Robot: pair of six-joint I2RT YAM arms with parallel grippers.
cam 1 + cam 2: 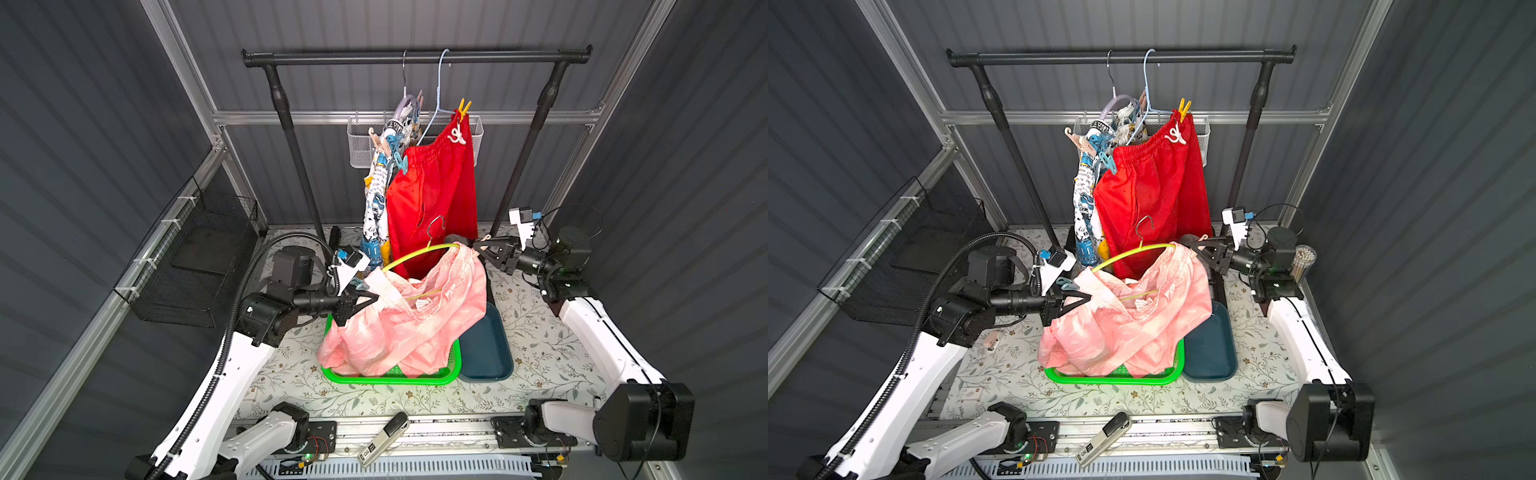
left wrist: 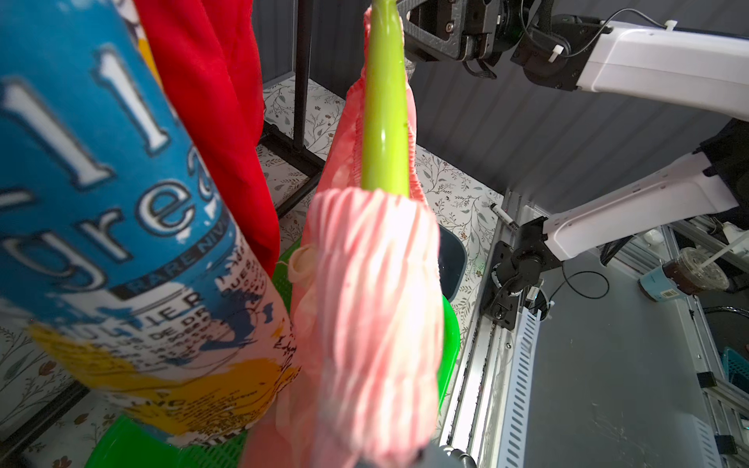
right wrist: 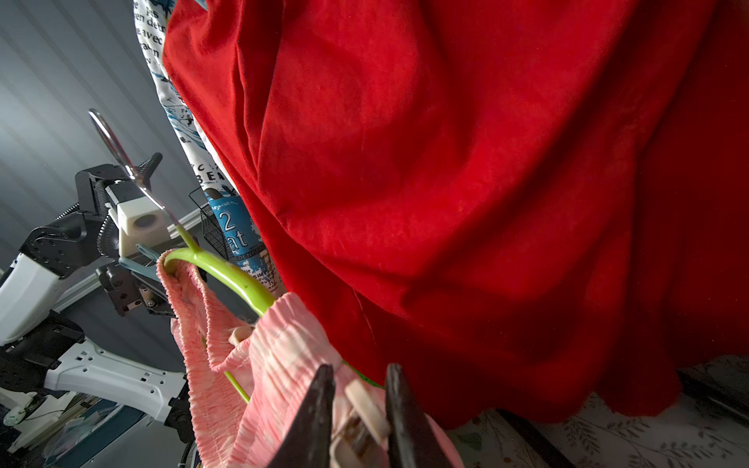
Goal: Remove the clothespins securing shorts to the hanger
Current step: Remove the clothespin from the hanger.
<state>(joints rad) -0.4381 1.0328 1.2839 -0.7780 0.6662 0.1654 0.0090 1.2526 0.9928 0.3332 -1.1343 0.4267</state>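
Clenching the left tool (image 1: 370,296) on the waistband of the pink shorts (image 1: 407,328) at the left end of the green hanger (image 1: 415,252), mid-frame in both top views, with the cloth sagging into the green basket (image 1: 386,379). Pinching the beige clothespin (image 3: 364,409) at the hanger's right end between the fingers of the right tool (image 3: 360,366), low centre of the right wrist view. Shows, upper centre, red shorts (image 1: 436,195) under a yellow clothespin (image 1: 463,109) on the rail (image 1: 415,57).

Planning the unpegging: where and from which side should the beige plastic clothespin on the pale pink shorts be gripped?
Squeeze the two free tail levers of the beige plastic clothespin, coming from the robot's right: its tail sticks outward from the pale pink shorts, while its mouth bites the waistband.
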